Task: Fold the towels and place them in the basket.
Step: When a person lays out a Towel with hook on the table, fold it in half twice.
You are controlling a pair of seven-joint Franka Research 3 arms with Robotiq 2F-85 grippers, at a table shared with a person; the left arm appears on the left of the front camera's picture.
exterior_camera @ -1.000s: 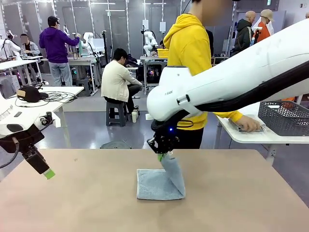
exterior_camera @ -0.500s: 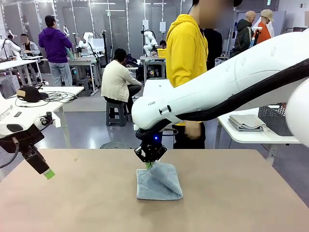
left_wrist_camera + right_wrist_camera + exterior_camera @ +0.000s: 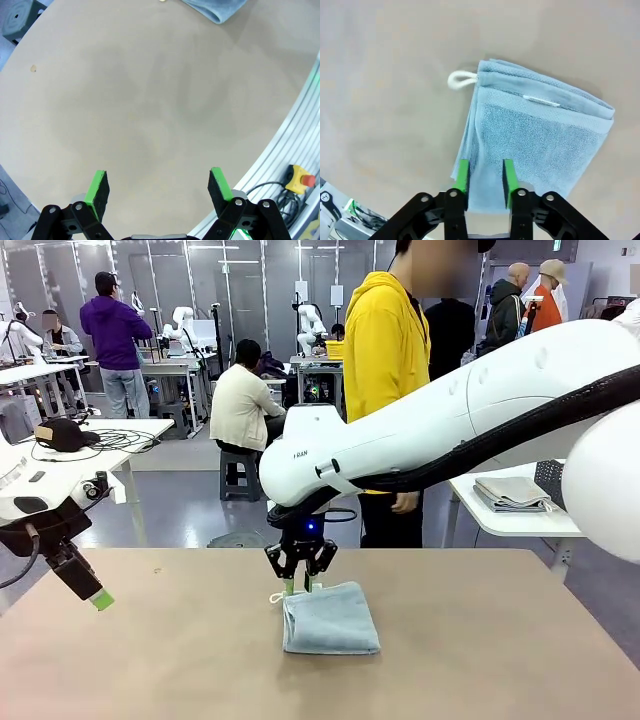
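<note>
Towels on the near table: one towel (image 3: 330, 618), pale blue
Loops on it: one white loop (image 3: 460, 80)
Labels on it: one label (image 3: 540, 101)
Grippers: two, left gripper (image 3: 160, 187) and right gripper (image 3: 484, 173)
Red buttons: one red button (image 3: 306, 179)

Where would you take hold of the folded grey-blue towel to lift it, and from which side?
Probably the left edge, the one ending at the white loop, where the layers of the towel stack. It lies flat, so come from above, fingers straddling that edge; the right gripper hovers open there.
</note>
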